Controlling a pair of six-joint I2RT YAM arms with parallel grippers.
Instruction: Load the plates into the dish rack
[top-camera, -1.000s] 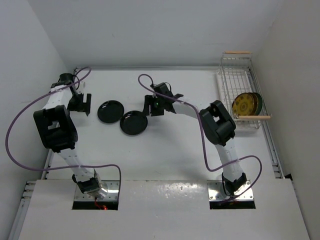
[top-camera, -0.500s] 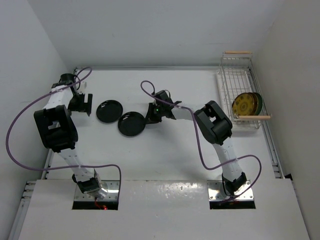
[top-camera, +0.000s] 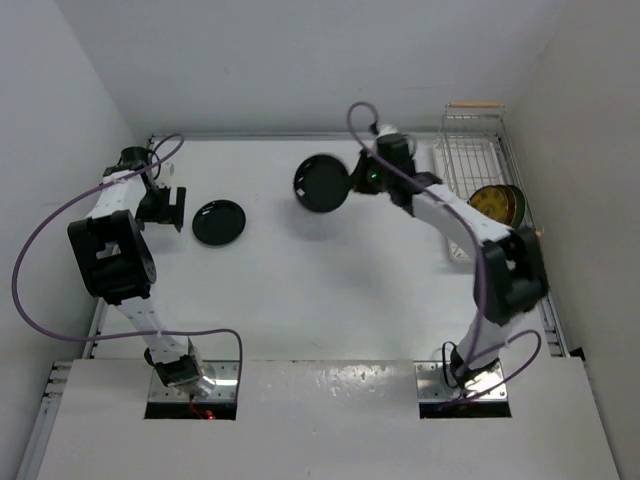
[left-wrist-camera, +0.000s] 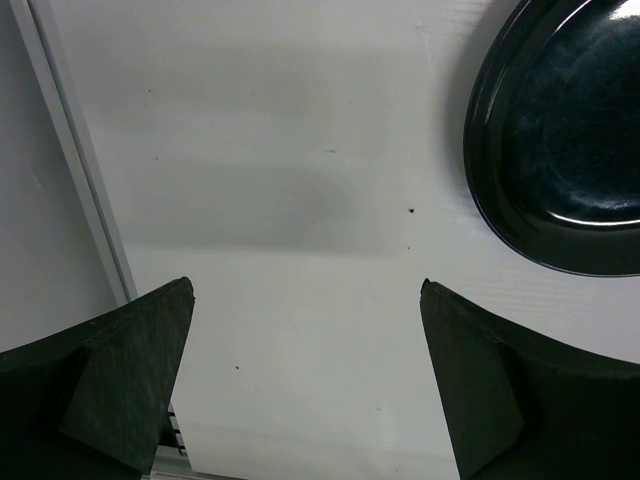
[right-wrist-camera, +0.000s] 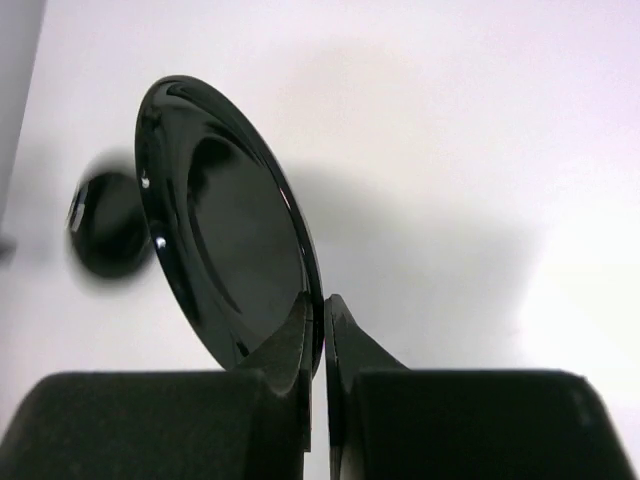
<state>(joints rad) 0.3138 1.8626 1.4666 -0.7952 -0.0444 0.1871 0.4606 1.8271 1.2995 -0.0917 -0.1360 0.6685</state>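
A glossy black plate (top-camera: 322, 183) hangs tilted on edge above the table, and my right gripper (top-camera: 352, 180) is shut on its rim. The right wrist view shows that plate (right-wrist-camera: 225, 225) pinched between the fingers of the right gripper (right-wrist-camera: 320, 305). A second black plate (top-camera: 219, 222) lies flat on the table at the left, blurred in the right wrist view (right-wrist-camera: 108, 225). My left gripper (top-camera: 165, 207) stands open just left of it, holding nothing (left-wrist-camera: 305, 290); the plate (left-wrist-camera: 570, 130) shows beyond its right finger. The dish rack (top-camera: 470, 150) sits at the far right with a mustard-yellow plate (top-camera: 490, 208) upright in it.
Another plate edge (top-camera: 517, 201) stands behind the yellow one in the rack. Wooden handle bars (top-camera: 475, 104) close each end of the rack. White walls border the table on the left, back and right. A raised rail (left-wrist-camera: 75, 170) runs along the table's left edge.
My right gripper shut on the nearer black plate's rim, then lifted it up and toward the back right. The left arm and the other black plate stayed put.
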